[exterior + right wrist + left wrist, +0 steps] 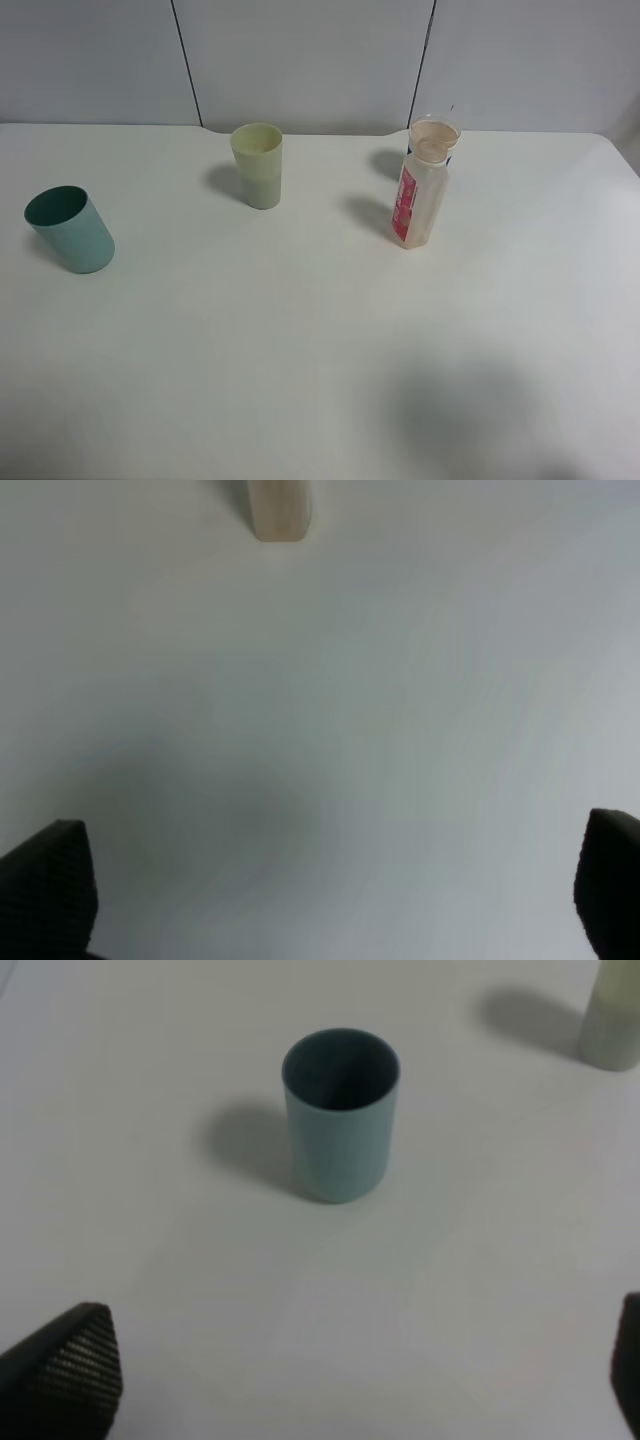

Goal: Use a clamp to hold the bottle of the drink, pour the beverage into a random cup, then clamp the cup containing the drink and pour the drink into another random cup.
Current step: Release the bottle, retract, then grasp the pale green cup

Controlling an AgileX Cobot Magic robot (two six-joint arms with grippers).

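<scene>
Bottle of the drink (421,195) stands upright on the white table (300,340) in the high view, well right of the yellow-green tumbler (258,165), with the teal cup (70,230) well left of that tumbler. The left wrist view shows the left gripper (345,1370) with jaws wide apart and empty, facing the upright teal cup. The right wrist view shows the right gripper (325,885) likewise spread and empty, only the bottle's foot in sight.
</scene>
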